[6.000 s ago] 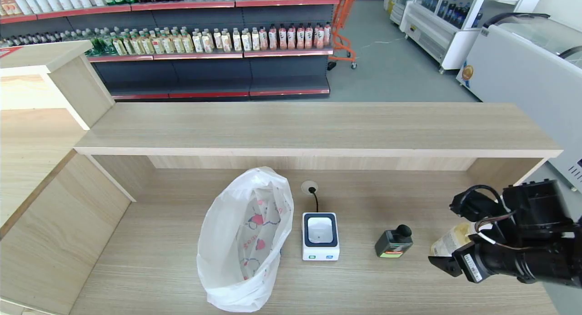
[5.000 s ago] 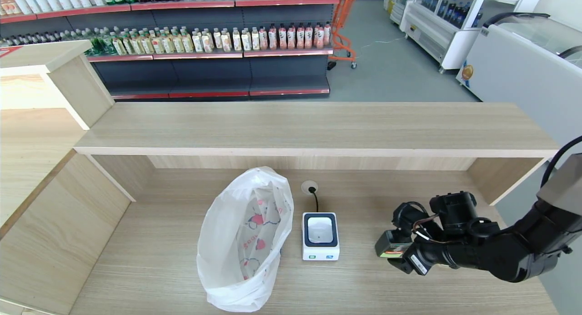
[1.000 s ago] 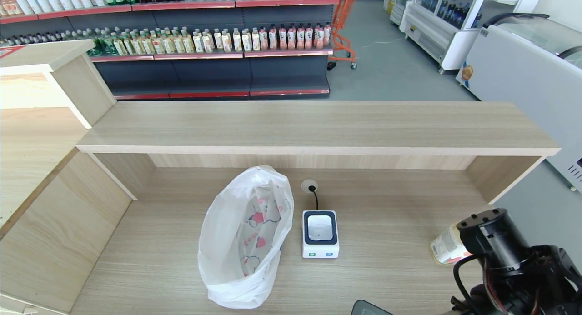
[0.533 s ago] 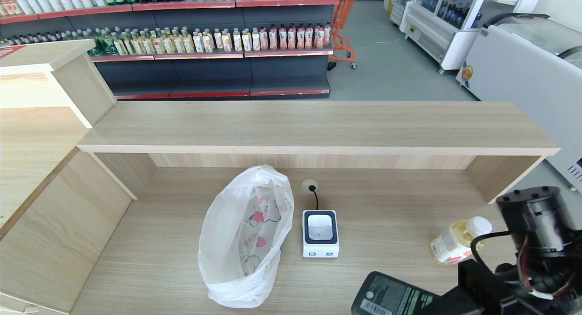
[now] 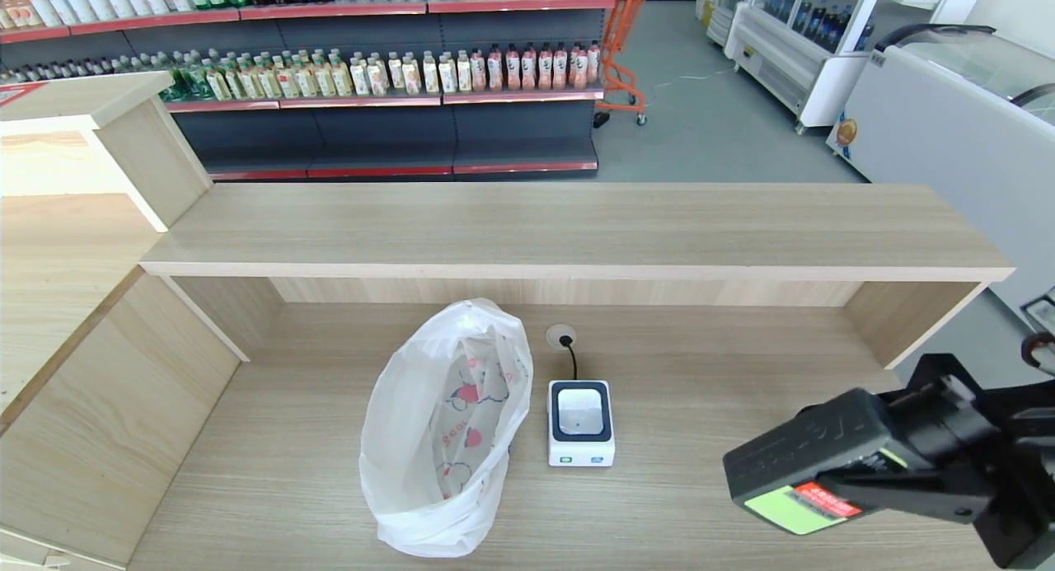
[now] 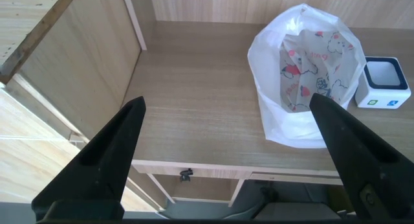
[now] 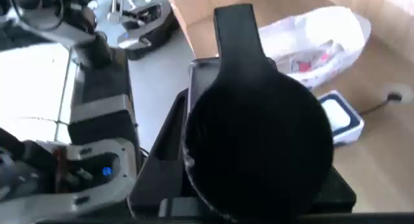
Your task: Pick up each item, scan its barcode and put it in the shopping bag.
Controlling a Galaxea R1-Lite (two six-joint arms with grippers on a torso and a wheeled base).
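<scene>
My right gripper (image 5: 915,451) is shut on a dark bottle (image 5: 804,464) with a green and red label, held on its side above the counter's right end. In the right wrist view the bottle's black cap (image 7: 259,146) sits close to the camera, with one finger (image 7: 236,30) along it. The white barcode scanner (image 5: 581,424) stands mid-counter, left of the bottle. The white shopping bag (image 5: 445,431) stands open just left of the scanner. My left gripper (image 6: 228,101) hangs open above the counter's left front; the bag (image 6: 304,75) and scanner (image 6: 386,83) lie beyond it.
A raised wooden ledge (image 5: 577,225) runs along the back of the counter, with side walls at both ends. The scanner's cable goes into a round port (image 5: 561,338) behind it. Bare counter lies between scanner and bottle.
Over the last half second the right gripper has raised and turned the dark bottle, from barcode side up at the bottom edge to label side showing. It now covers the yellow bottle behind.
</scene>
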